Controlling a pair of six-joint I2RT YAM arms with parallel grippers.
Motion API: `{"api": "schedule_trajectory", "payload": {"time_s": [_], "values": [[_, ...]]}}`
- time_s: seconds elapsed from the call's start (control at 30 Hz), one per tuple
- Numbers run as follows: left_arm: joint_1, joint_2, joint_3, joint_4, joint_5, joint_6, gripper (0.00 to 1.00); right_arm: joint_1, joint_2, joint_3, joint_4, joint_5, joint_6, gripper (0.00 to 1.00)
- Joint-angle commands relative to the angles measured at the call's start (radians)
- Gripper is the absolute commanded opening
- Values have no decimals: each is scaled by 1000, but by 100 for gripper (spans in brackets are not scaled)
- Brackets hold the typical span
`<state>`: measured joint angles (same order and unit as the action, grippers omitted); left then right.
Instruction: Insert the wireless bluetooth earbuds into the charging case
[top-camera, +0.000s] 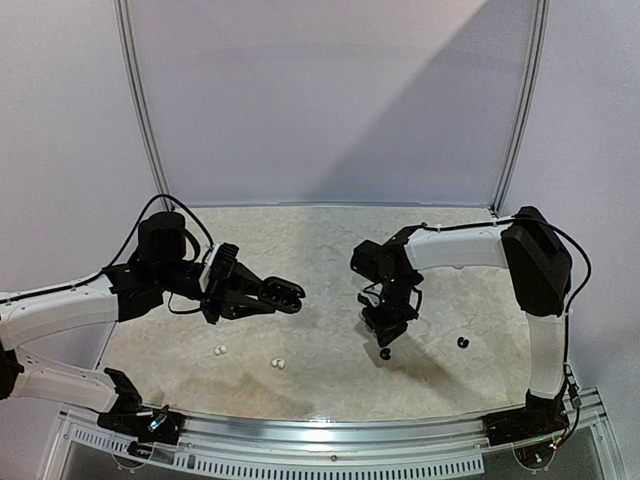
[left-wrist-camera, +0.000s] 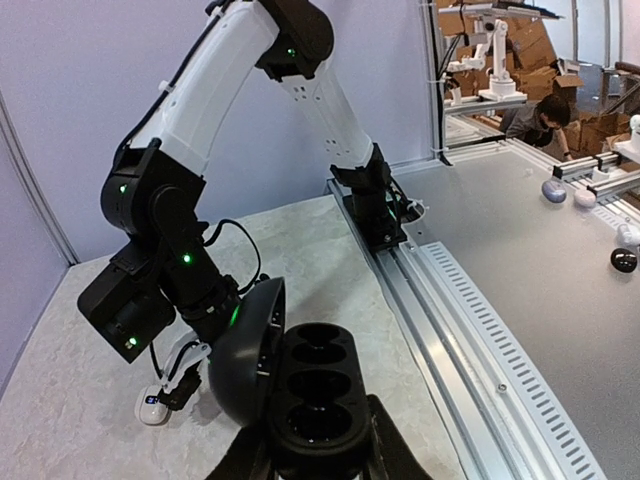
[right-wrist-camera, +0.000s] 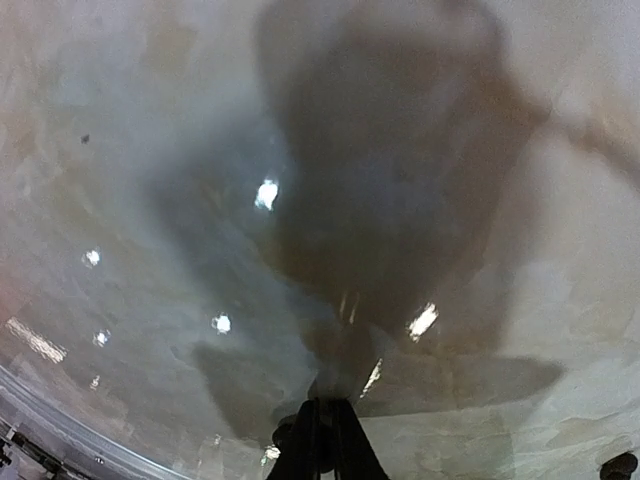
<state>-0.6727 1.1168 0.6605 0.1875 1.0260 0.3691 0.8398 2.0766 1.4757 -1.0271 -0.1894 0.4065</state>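
My left gripper (top-camera: 262, 293) is shut on the black charging case (left-wrist-camera: 318, 390) and holds it above the table. Its lid (left-wrist-camera: 245, 350) stands open to the left, and the dark wells look empty. My right gripper (top-camera: 387, 343) points down at the table with its fingers together. A black earbud (right-wrist-camera: 285, 435) shows as a dark round shape pinched at the fingertips (right-wrist-camera: 312, 440). A second black earbud (top-camera: 462, 342) lies to the right on the table. Two white earbuds (top-camera: 220, 350) (top-camera: 278, 363) lie below the case.
The marbled tabletop (top-camera: 320, 240) is fenced by white walls at the back and sides. A slotted metal rail (left-wrist-camera: 440, 300) runs along the near edge. The right arm (left-wrist-camera: 160, 270) stands just beyond the case in the left wrist view.
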Motion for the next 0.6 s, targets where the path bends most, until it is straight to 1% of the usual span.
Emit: {"api": "schedule_trajectory", "payload": {"time_s": [0.0, 0.2, 0.47, 0.57], "values": [[12, 0, 16, -23, -6, 8, 0, 25, -51, -82, 3, -18, 41, 5], [12, -1, 14, -27, -11, 6, 0, 38, -96, -125, 3, -22, 96, 4], [10, 0, 17, -31, -17, 7, 0, 43, -127, -218, -38, -2, 179, 4], [10, 3, 19, -31, -16, 7, 0, 44, -140, -208, -54, 10, 193, 4]]}}
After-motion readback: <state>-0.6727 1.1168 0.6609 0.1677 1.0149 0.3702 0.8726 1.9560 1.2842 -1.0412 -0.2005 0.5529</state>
